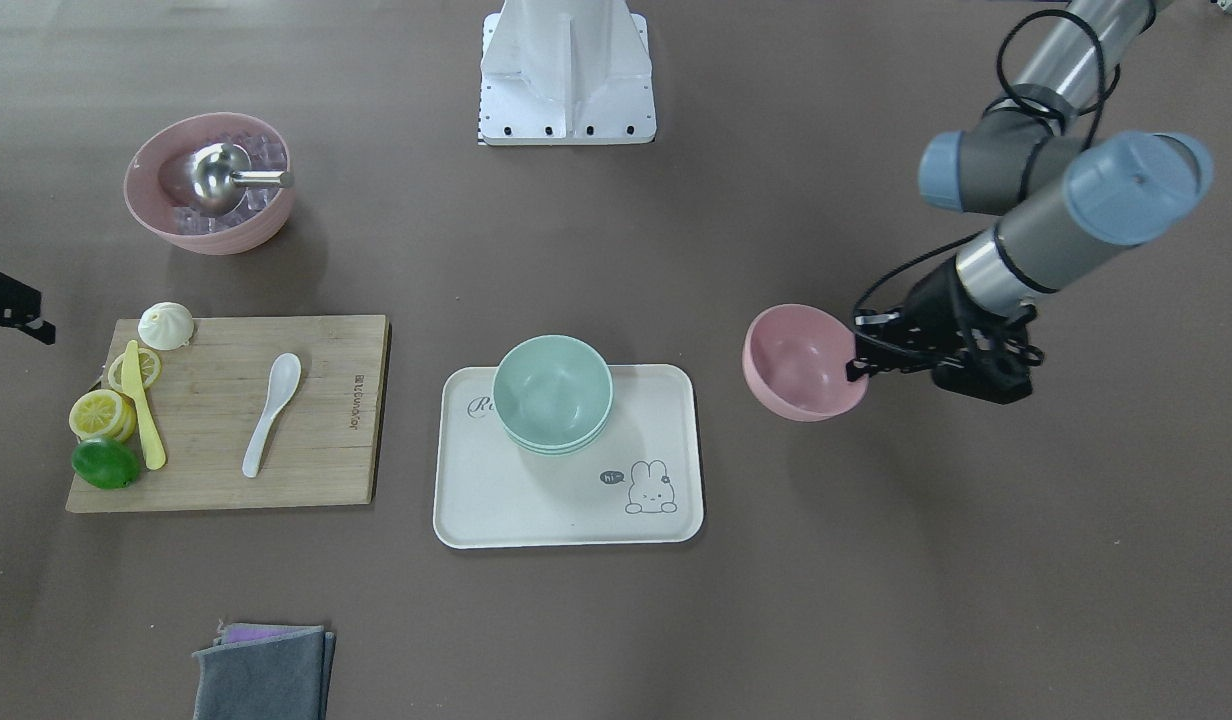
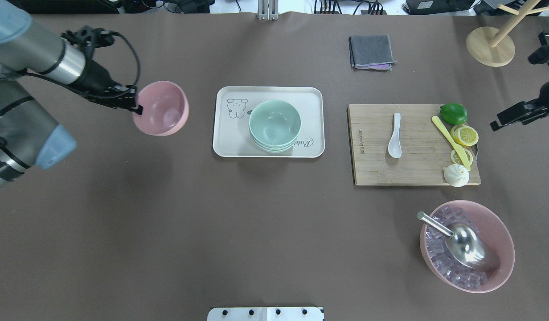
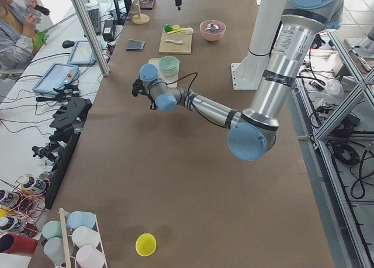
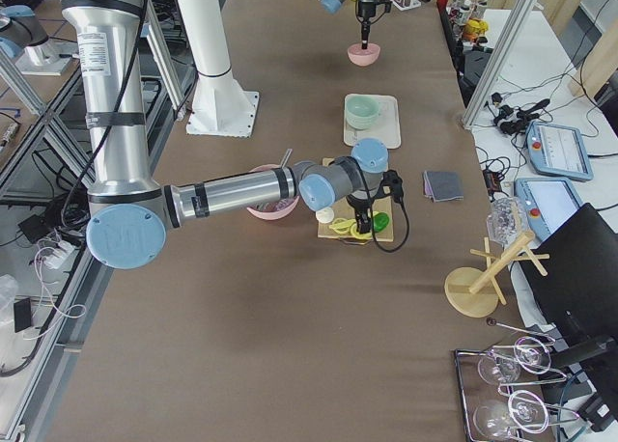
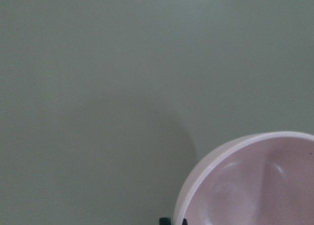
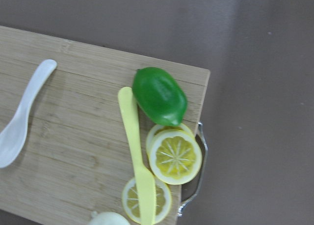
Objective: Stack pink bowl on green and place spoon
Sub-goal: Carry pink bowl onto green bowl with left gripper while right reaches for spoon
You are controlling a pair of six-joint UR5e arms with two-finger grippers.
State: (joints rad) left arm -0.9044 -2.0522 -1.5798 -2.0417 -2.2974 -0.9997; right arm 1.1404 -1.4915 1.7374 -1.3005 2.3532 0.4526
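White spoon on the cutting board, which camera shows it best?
Exterior front-facing: the white spoon lies whole and largest. Overhead shows it whole too; right wrist clips its bowl; exterior left shows it tiny.

Matt pink bowl (image 2: 161,108), wooden board (image 2: 417,147)

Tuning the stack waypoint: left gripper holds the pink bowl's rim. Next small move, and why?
Probably translate the pink bowl sideways until it is above the green bowl on the tray. The left gripper pinches its rim; it is upright but beside the tray, not over it.
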